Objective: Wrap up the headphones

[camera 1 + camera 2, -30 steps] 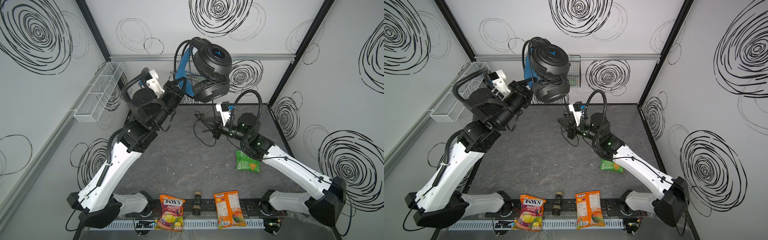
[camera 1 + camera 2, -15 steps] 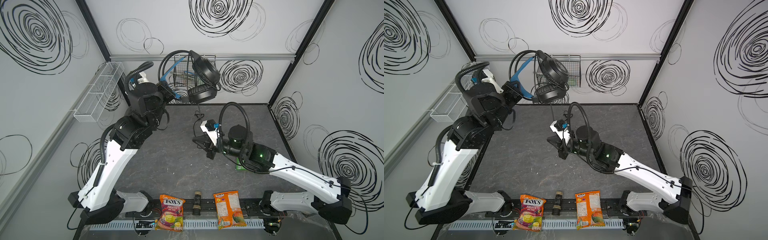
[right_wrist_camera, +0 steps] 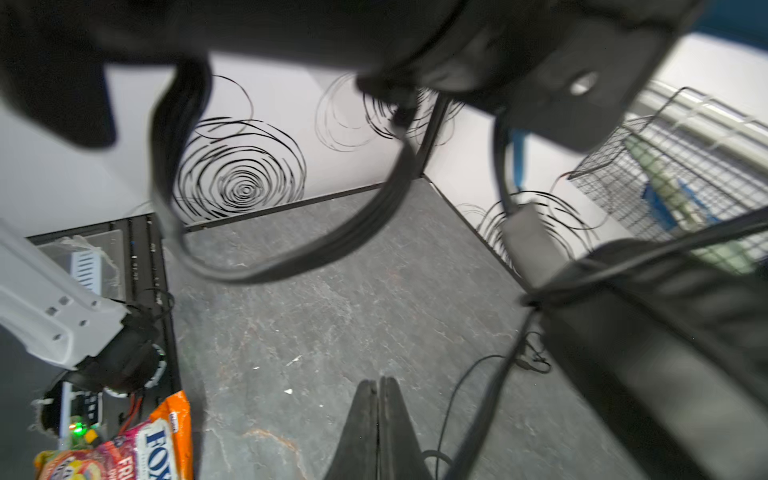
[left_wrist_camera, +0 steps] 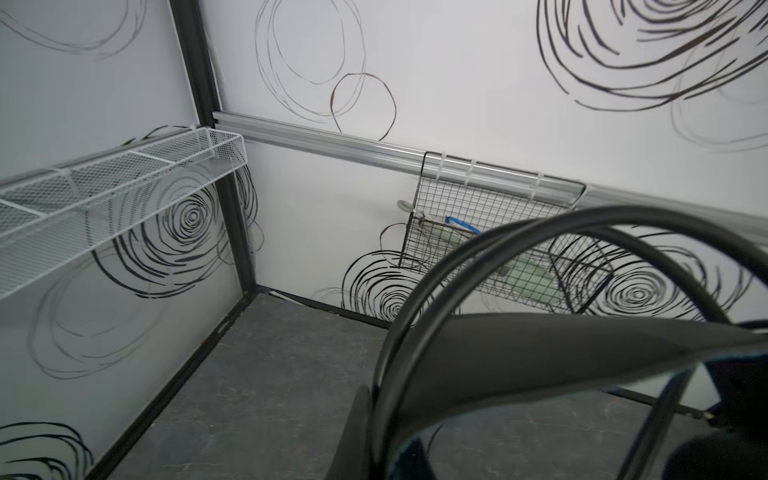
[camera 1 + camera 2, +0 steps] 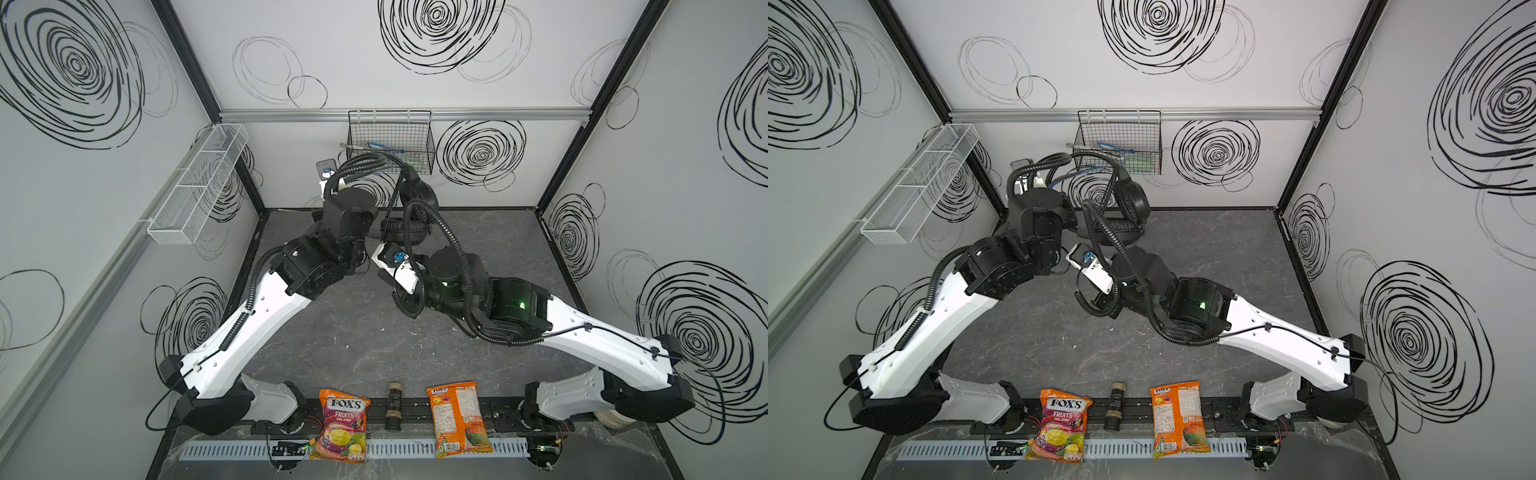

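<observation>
The black headphones (image 5: 420,195) (image 5: 1133,200) hang well above the table, one earcup over the other, partly behind both arms' hoses. My left gripper (image 4: 374,411) is shut on their wire headband (image 4: 540,353), which arches right in front of the left wrist camera; in both top views the wrist hides this gripper. In the right wrist view my right gripper (image 3: 378,381) hovers over the grey table with its jaws pressed together. The headphones' thin cable (image 3: 482,357) loops in under one finger, and an earcup (image 3: 665,353) fills the side.
A black wire basket (image 5: 390,141) hangs on the back wall just above the headphones. A white mesh shelf (image 5: 199,183) runs along the left wall. At the front edge lie a FOX'S candy bag (image 5: 340,424), a small dark bottle (image 5: 394,405) and an orange snack bag (image 5: 459,419).
The left arm has brought the headphones down a little, still well above the table. The right gripper has moved forward and left, still shut.
</observation>
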### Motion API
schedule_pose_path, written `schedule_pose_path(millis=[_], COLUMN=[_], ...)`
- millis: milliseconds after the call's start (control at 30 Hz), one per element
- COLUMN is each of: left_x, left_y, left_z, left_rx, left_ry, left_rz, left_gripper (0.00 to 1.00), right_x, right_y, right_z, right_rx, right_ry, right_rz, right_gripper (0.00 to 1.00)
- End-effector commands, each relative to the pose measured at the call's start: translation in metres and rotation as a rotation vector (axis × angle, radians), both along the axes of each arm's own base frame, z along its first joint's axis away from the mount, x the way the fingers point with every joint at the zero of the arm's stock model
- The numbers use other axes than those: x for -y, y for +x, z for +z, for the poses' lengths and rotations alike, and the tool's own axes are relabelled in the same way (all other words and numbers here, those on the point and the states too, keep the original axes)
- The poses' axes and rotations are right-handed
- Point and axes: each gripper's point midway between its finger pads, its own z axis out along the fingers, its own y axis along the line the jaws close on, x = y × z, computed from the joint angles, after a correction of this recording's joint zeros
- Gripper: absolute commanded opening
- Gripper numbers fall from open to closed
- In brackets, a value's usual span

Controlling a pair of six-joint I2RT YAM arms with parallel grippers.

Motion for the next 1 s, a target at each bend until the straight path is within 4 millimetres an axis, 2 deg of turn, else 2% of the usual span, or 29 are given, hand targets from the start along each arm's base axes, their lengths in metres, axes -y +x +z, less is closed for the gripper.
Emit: schedule_pose_path(millis=[0, 200, 400, 567, 700, 767, 967], left_x=[-0.036, -0.033, -0.019, -0.010, -0.013, -0.014, -0.014], left_y=[-0.018, -0.023, -0.024, -0.027, -0.026, -0.025, -0.024], left_z=[0.037, 0.035, 0.020, 0.005, -0.006, -0.009, -0.009], left_rx=[0.142, 0.121, 0.034, -0.017, -0.053, -0.061, -0.066], left_ry=[-0.013, 0.151, 0.283, 0.299, 0.311, 0.308, 0.287], left_rz=[0.149, 0.097, -0.010, -0.079, -0.069, -0.074, -0.106], left_gripper=[0.00, 0.00, 0.00, 0.00, 0.00, 0.00, 0.00], right_x=[0.022, 0.045, 0.064, 0.074, 0.085, 0.092, 0.101], right_y=[0.000, 0.015, 0.031, 0.033, 0.030, 0.029, 0.029], right_z=[0.023, 0.036, 0.042, 0.053, 0.068, 0.079, 0.089], right_rx=[0.101, 0.174, 0.304, 0.451, 0.607, 0.635, 0.659], right_ry=[-0.041, -0.086, -0.205, -0.284, -0.310, -0.276, -0.240], right_rz=[-0.032, -0.109, -0.194, -0.247, -0.320, -0.359, -0.430], right_gripper=[0.00, 0.00, 0.00, 0.03, 0.11, 0.15, 0.14])
